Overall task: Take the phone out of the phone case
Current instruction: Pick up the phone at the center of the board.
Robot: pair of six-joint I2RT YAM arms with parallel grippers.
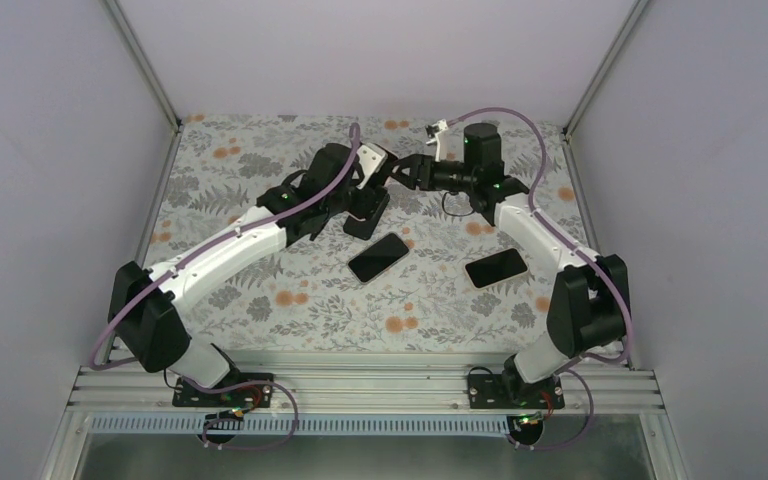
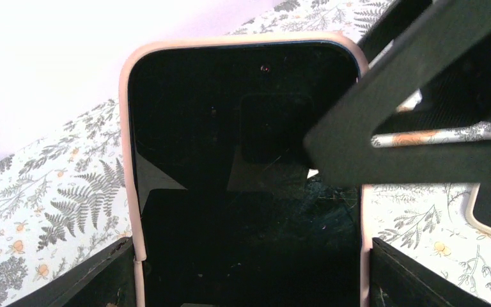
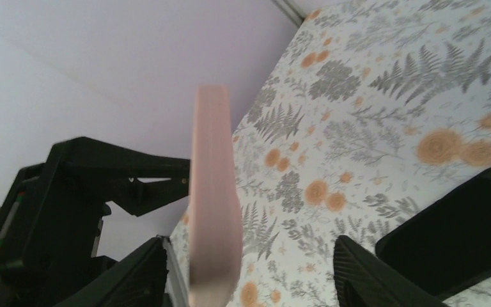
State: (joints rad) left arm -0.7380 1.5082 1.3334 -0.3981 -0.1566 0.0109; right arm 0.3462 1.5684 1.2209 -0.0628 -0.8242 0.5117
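Left gripper (image 2: 252, 281) clamped on the phone case (image 2: 125, 128) sides, holding it up over the far middle of the table (image 1: 250, 150), phone (image 2: 230, 192) seated inside. Right gripper (image 3: 252, 275) fingers apart, straddling its edge. My worry: right pinches case and screen together, so nothing separates.

The top camera hangs high behind the arm bases, looking down and forward across the whole flowered table (image 1: 290, 310) to the far wall. The left wrist camera sits very close, facing the screen side of the phone case (image 2: 125, 128), which nearly fills its view. The right wrist camera, also close, sees that same case edge-on, with the table's left side beyond. All three share the case and the floral surface.
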